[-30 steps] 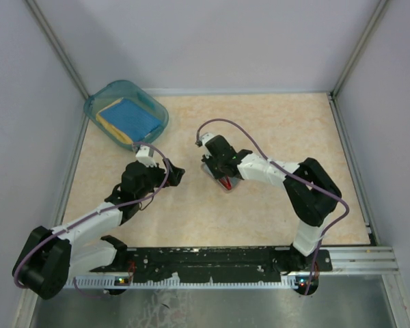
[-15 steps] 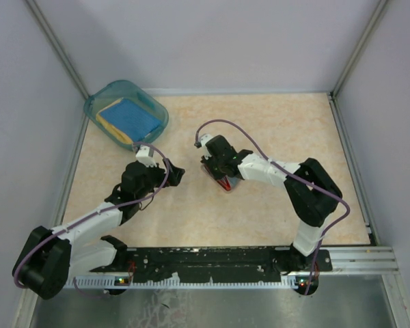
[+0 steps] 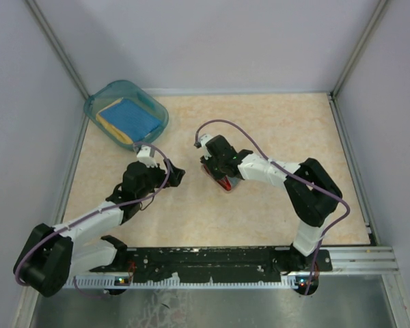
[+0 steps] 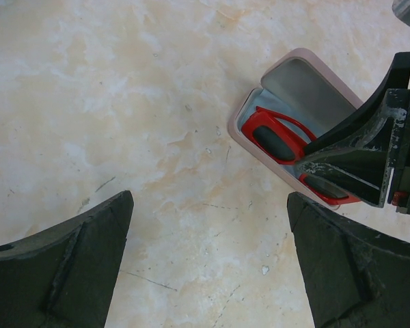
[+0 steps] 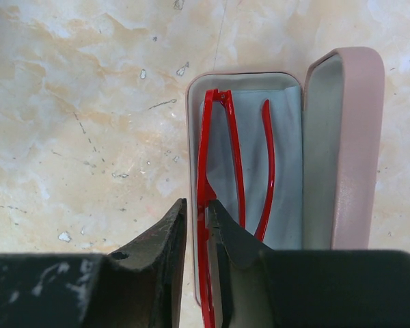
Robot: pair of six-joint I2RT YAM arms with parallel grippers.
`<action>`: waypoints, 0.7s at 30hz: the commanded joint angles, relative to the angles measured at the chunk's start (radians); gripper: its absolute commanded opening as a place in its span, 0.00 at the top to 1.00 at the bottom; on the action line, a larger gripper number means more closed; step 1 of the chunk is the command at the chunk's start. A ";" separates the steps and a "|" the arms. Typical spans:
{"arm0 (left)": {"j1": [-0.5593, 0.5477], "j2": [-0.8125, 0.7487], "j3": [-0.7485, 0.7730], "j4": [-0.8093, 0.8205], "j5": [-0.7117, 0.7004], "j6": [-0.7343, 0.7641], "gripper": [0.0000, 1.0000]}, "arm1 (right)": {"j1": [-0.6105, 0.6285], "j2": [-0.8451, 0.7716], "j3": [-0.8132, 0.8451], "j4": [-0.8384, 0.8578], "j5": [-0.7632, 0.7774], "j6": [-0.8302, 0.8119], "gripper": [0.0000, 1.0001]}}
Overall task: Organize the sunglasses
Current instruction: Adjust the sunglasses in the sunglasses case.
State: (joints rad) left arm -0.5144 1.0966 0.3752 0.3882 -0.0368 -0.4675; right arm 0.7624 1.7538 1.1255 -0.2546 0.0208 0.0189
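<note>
The sunglasses lie inside the open case, which sits on the counter about midway between the two arms. In the right wrist view the red front bar runs along the case's left wall and both thin temples lie on the grey lining, so the placing looks done or nearly so. One end of the frame runs out of view under the fingers, so I cannot tell whether it is fully seated there.

The right pincer is down at the case, its jaws only narrowly apart and straddling the front bar together with the case wall. A sliver of light shows beside the bar, so it looks like a loose or let-go hold, not a clamp. The left pincer hovers just beside the case with its jaws wide apart and nothing between them.

What is left, as I judge it: the right pincer has to lift clear without dragging the frame back out, and then the lid, which stands upright on the far long side, needs folding down and pressing shut. The left pincer looks well placed to steady the case or push the lid. A blue cloth lies in a teal tub at the counter's far left corner, well apart from the case; whether it belongs in the case too, the task does not say.

No brand, label or writing can be read on the case, frame, lenses, tub or arms.
</note>
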 commanded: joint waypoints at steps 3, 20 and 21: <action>0.004 0.009 0.021 0.028 0.018 0.001 0.00 | -0.003 -0.048 0.007 0.020 0.005 -0.005 0.77; 0.004 0.084 0.049 0.074 0.049 0.008 0.00 | -0.003 -0.156 0.006 0.011 0.048 -0.006 0.75; 0.004 0.096 0.055 0.080 0.051 0.010 0.00 | -0.003 -0.167 0.003 0.015 0.060 -0.001 0.75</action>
State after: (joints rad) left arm -0.5144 1.1591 0.3878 0.4118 -0.0074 -0.4671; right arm 0.7624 1.6875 1.1255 -0.2634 0.0448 0.0185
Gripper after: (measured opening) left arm 0.998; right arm 0.245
